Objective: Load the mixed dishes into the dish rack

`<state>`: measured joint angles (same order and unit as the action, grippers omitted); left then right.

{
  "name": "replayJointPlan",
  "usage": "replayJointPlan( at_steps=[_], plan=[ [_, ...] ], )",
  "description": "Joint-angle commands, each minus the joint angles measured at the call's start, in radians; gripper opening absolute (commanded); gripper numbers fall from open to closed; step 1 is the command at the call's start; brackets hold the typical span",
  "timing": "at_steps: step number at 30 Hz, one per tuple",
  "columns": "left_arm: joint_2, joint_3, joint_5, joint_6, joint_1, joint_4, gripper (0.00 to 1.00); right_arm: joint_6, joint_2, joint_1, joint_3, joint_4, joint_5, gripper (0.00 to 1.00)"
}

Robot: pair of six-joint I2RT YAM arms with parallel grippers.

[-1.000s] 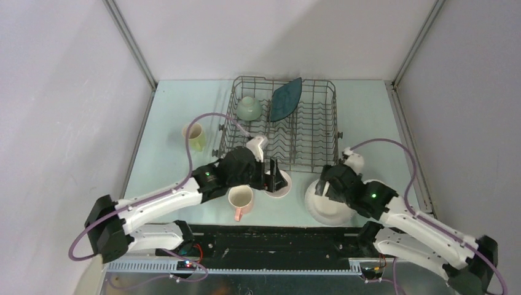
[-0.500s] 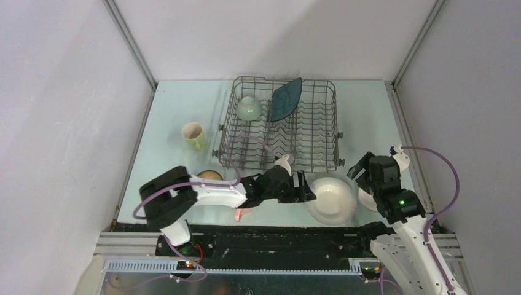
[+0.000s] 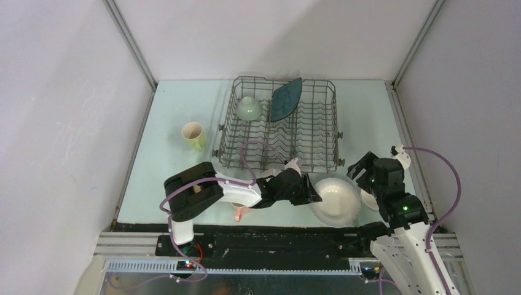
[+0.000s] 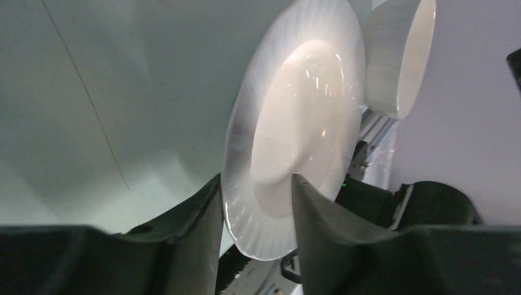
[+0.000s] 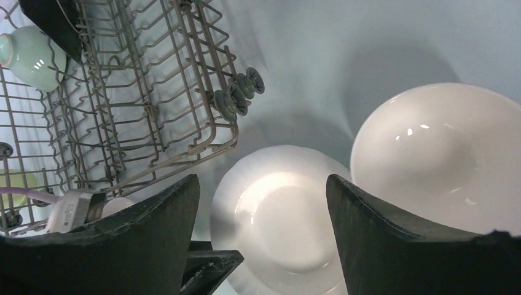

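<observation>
Although a firm clamp cannot be confirmed, the left rim of the white round plate [image 3: 338, 200] is straddled by the left gripper [image 3: 312, 195], which is laid low along the near edge of the table [image 3: 166, 166]. In the left wrist view one finger is seen at the outer edge of the rim and the other over the plate's upper face, at a medium gap with the rim between them; whether the pads are actually bearing on it cannot be told. Plate is seen lying flat on the table, just in front of the near right corner of the dish rack [image 3: 336, 126] and apart from it. A white bowl [image 3: 372, 200] is set just right of the plate, partly hidden under the right arm. Right gripper [image 3: 362, 165] is held above the plate and bowl with jaws spread wide and nothing between them. Inside the rack, a pale green bowl [image 3: 249, 109] and a dark teal angular plate [image 3: 285, 98] are stood at the far end. A pale yellow-green mug [image 3: 194, 135] is seen on the table left of the rack, and a pink mug [image 3: 239, 214] is mostly covered by the left arm.
</observation>
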<state>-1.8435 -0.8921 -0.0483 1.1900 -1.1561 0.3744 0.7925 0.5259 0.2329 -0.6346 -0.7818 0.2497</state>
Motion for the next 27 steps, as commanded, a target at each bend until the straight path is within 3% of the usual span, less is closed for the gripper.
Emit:
replayJointPlan(
  at_steps=[1,2,4,7,22,27],
  plan=[
    [-0.001,-0.008,0.007,0.035,-0.008,0.082,0.38,-0.022,-0.020,-0.011,-0.008,0.037,-0.017,0.77],
    [0.009,0.008,0.021,0.037,-0.008,0.096,0.25,-0.022,-0.024,-0.012,-0.008,0.038,-0.019,0.77],
    [0.026,0.027,0.040,0.042,-0.008,0.108,0.12,-0.020,-0.029,-0.015,-0.008,0.036,-0.024,0.77],
    [0.054,0.028,0.059,0.010,-0.008,0.076,0.01,-0.019,-0.035,-0.018,-0.008,0.037,-0.026,0.77],
    [0.428,-0.005,0.170,-0.266,-0.008,-0.369,0.00,-0.050,-0.049,-0.024,-0.008,0.072,-0.053,0.76],
    [0.602,-0.080,0.248,-0.355,-0.007,-0.613,0.00,-0.064,-0.050,-0.025,-0.013,0.087,-0.058,0.76]
  ],
)
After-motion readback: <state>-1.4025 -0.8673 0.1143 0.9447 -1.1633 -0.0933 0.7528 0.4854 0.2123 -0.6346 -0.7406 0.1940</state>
